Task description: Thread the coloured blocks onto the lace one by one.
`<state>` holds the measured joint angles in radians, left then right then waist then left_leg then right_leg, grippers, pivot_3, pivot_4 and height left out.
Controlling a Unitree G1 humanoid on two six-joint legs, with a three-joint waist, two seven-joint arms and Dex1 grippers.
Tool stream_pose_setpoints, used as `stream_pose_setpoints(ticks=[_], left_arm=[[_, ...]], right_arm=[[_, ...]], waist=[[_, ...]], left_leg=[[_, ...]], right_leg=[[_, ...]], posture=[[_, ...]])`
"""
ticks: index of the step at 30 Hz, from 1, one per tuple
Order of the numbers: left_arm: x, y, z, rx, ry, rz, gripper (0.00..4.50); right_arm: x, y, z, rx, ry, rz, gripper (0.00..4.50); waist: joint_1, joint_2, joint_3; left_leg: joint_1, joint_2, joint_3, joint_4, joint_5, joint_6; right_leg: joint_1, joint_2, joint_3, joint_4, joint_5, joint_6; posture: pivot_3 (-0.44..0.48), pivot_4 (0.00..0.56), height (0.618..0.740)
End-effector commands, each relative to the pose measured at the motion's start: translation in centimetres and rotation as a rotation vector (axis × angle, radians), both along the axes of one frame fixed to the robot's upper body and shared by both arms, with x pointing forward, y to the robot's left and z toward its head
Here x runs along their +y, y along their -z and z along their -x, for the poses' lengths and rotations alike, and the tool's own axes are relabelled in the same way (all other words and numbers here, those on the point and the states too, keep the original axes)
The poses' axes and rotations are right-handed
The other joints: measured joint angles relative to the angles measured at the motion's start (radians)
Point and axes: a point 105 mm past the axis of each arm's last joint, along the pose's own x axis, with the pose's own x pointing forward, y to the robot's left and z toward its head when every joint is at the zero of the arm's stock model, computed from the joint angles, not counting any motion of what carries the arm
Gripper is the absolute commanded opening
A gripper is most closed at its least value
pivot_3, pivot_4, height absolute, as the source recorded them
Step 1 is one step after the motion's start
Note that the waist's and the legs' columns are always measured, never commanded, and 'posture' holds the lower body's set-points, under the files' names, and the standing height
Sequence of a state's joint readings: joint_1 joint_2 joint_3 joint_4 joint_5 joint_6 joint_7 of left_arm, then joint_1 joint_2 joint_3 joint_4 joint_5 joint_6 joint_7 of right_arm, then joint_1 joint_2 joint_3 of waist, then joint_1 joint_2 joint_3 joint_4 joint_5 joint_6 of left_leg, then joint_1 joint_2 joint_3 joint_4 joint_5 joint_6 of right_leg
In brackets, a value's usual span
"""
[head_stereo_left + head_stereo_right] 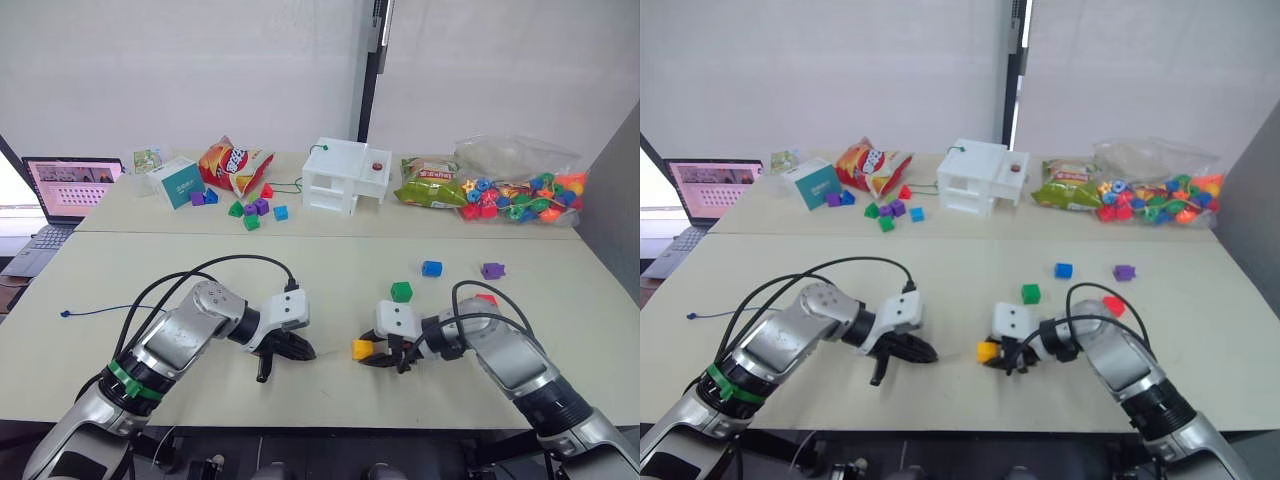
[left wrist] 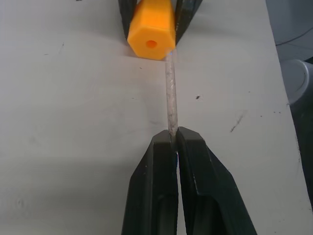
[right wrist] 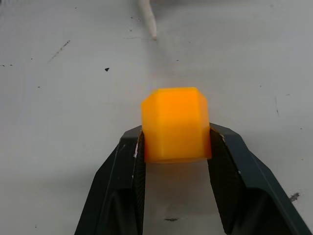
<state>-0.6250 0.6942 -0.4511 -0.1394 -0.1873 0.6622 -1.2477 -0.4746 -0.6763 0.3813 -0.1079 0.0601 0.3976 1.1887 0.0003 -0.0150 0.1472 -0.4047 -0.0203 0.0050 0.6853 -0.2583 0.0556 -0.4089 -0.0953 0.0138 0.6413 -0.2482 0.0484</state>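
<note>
Yellow-orange block [image 3: 175, 125] pinched between right fingers [image 3: 124, 169] just above worktop [image 1: 300, 270]. Left fingers [image 2: 195, 176] pressed on lace tip [image 2: 170, 100], aimed beside block's hole, visible from left wrist.

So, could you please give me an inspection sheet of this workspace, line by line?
Surface: pale table, small dark specks.
Job's things: orange block held; green block, blue block, purple block and red block loose; lace trails left, pale tip pointing at the orange block, not in its hole.
Clutter: bag of beads, snack bags, white drawer unit, small blocks.
Grippers: left gripper pinches the tip; right gripper clamps the orange block.
Cables: black cables loop over both arms.
Surroundings: laptop, white wall.
</note>
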Motion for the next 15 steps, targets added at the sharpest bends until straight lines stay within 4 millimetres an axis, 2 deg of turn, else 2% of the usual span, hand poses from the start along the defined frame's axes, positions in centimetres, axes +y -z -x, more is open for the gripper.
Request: stream_pose_setpoints(ticks=[1, 15], left_arm=[[-0.47, -0.55, -0.50, -0.049, 0.035, -0.014, 0.00], [-1.19, -0.88, -0.25, -0.050, 0.111, -0.036, 0.00]], right_arm=[[0.42, 0.59, 1.00, 0.031, -0.040, 0.020, 1.27], [0.63, 0.58, 1.02, 0.028, -0.031, 0.027, 1.27]], waist=[[0.000, 0.000, 0.000], [0.000, 0.000, 0.000]], left_leg=[[0.000, 0.000, 0.000, 0.000, 0.000, 0.000], [0.000, 0.000, 0.000, 0.000, 0.000, 0.000]], right_leg=[[0.000, 0.000, 0.000, 0.000, 0.000, 0.000], [0.000, 0.000, 0.000, 0.000, 0.000, 0.000]], posture=[[0.000, 0.150, 0.740], [0.000, 0.150, 0.740]])
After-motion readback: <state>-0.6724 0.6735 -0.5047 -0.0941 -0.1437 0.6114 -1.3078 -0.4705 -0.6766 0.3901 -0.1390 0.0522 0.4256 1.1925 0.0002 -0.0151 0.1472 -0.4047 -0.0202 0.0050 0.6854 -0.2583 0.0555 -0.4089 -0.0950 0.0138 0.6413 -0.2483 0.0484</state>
